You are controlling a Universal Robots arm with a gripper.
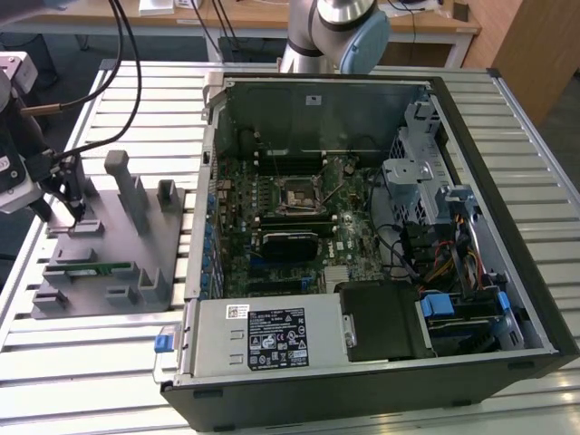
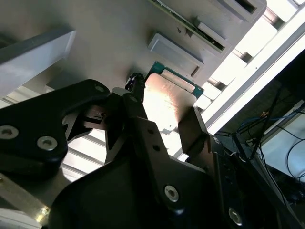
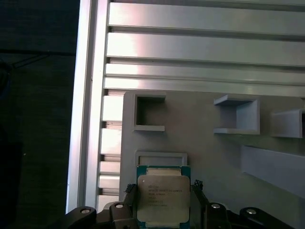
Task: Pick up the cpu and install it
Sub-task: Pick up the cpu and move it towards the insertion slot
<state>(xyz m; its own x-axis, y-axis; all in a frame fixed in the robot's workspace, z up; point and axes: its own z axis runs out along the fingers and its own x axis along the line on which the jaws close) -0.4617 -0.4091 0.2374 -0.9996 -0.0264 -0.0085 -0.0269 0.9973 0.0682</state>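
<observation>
The black gripper [image 3: 162, 187] straddles the cpu [image 3: 163, 202], a flat square chip with a silvery metal top plate and a green rim. It clamps the chip. The cpu is held above a grey moulded fixture plate [image 1: 109, 245] on the slatted aluminium table [image 1: 91, 353]. The open black computer case [image 1: 507, 272] stands well apart, to the exterior view's right.

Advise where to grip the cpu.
Take the cpu by two opposite thin edges, coming straight down from above. It is held clear of the grey holder, and its broad top plate offers nothing to pinch.
</observation>
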